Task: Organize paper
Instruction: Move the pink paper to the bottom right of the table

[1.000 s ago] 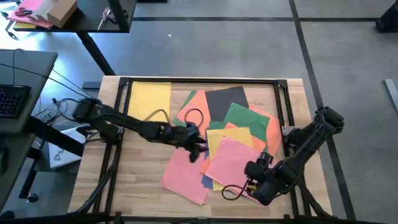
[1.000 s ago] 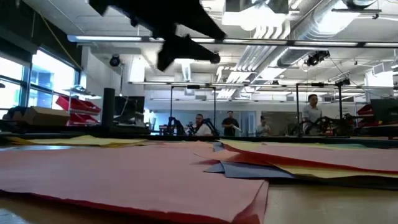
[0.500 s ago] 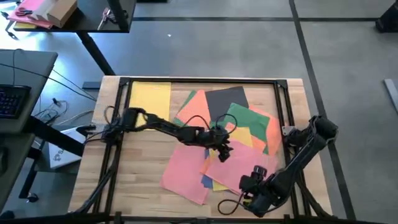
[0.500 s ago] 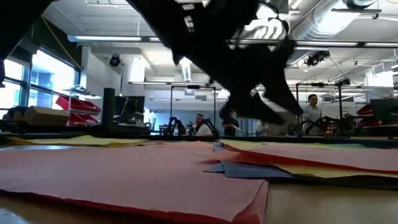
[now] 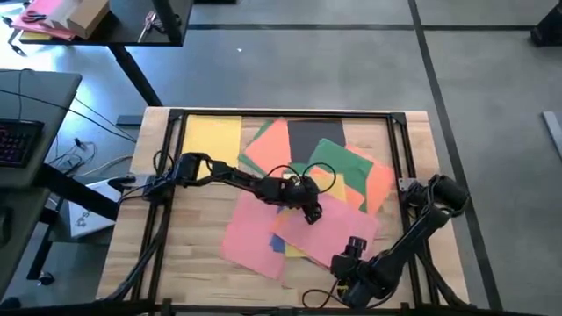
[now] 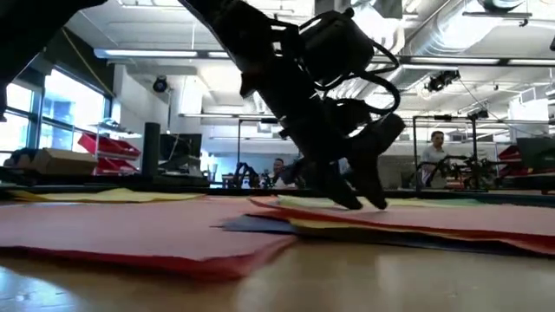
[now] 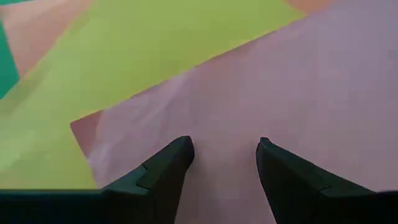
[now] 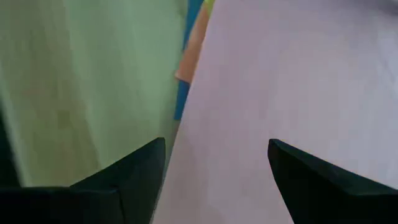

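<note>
Pink sheet (image 5: 329, 230): pressed by the left hand (image 5: 311, 213), fingers parted. Right hand (image 5: 351, 260) held open nearby. Gathering underway; next, sliding sheets into alignment.

The left gripper (image 5: 309, 213) reaches over the heap of coloured paper (image 5: 303, 197) on the wooden surface (image 5: 198, 241), apparently touching a pink sheet (image 5: 329, 224); a yellow sheet (image 5: 212, 140) lies apart; the right gripper (image 5: 347, 263) sits near the front edge.
</note>
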